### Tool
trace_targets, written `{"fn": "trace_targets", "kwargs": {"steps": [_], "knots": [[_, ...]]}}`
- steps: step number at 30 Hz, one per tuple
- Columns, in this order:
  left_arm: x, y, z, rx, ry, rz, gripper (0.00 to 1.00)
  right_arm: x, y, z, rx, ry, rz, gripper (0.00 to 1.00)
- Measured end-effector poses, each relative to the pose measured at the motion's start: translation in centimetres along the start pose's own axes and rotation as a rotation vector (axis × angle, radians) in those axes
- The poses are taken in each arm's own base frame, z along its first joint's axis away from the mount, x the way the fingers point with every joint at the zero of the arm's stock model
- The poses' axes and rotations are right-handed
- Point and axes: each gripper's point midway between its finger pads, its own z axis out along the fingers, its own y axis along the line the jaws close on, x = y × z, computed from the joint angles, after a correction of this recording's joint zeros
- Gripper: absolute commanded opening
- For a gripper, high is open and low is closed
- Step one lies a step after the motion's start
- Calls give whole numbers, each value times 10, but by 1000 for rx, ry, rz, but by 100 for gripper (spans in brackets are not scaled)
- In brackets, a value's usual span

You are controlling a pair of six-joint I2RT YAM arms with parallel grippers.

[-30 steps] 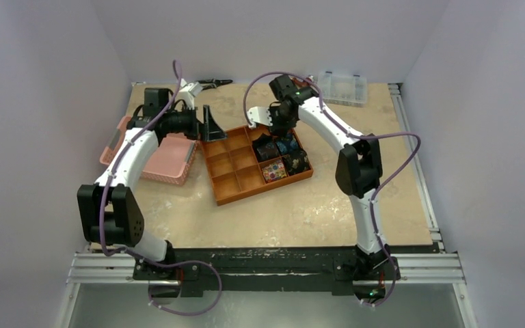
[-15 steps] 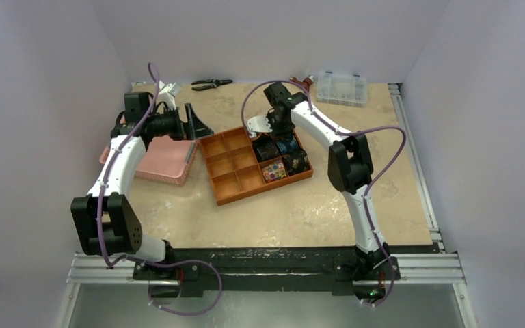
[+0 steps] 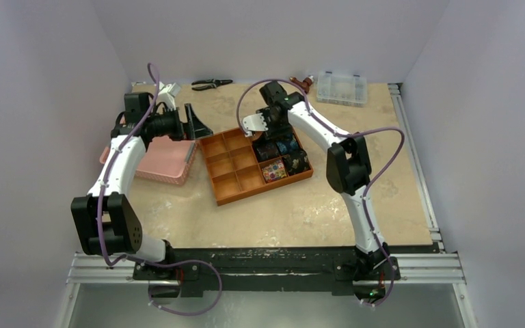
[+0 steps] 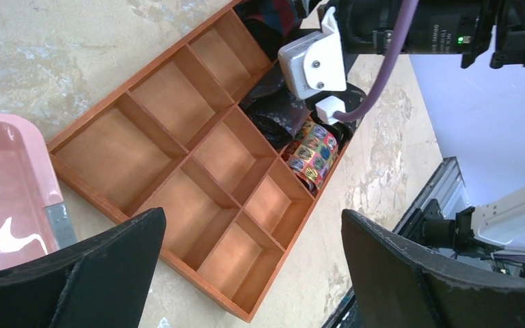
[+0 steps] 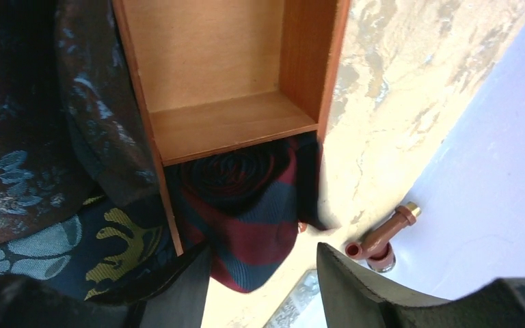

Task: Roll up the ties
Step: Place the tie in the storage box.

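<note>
A navy tie with red stripes (image 5: 246, 205) lies rolled in the far right corner compartment of the orange tray (image 3: 260, 193). Its pointed end sticks up towards the right wrist camera. My right gripper (image 5: 261, 253) hangs just above it, open, with a finger on each side of that end. Several other rolled ties lie in the tray's two right columns: a multicoloured one (image 3: 274, 171), a black one (image 3: 295, 162) and a blue one (image 3: 287, 145). My left gripper (image 4: 253, 215) is wide open with nothing in it, in the air left of the tray (image 4: 203, 285).
A pink basket (image 3: 164, 160) sits left of the tray, under the left arm. Pliers (image 3: 210, 84) and a clear plastic box (image 3: 342, 87) lie along the back edge. A small brown pipe piece (image 5: 383, 239) stands near the tray's far corner. The tray's two left columns are bare.
My right gripper has opened, letting go of the striped tie roll in the corner compartment. The left arm has shifted slightly left and is still moving.
</note>
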Motion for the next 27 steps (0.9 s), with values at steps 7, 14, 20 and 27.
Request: {"fn": "trace_targets", "kwargs": {"steps": [7, 14, 20, 27], "knots": [[-10, 9, -1, -49, -7, 62, 100, -5, -14, -25, 64, -39, 48, 80], [-31, 18, -6, -126, -28, 167, 100, -1, -36, -102, 217, -77, 97, 88], [-36, 27, -13, -209, -26, 307, 100, 2, -59, -148, 355, -138, 234, 98], [-7, -9, -13, -205, 29, 518, 100, 48, -70, -162, 430, -200, 640, 98]]}}
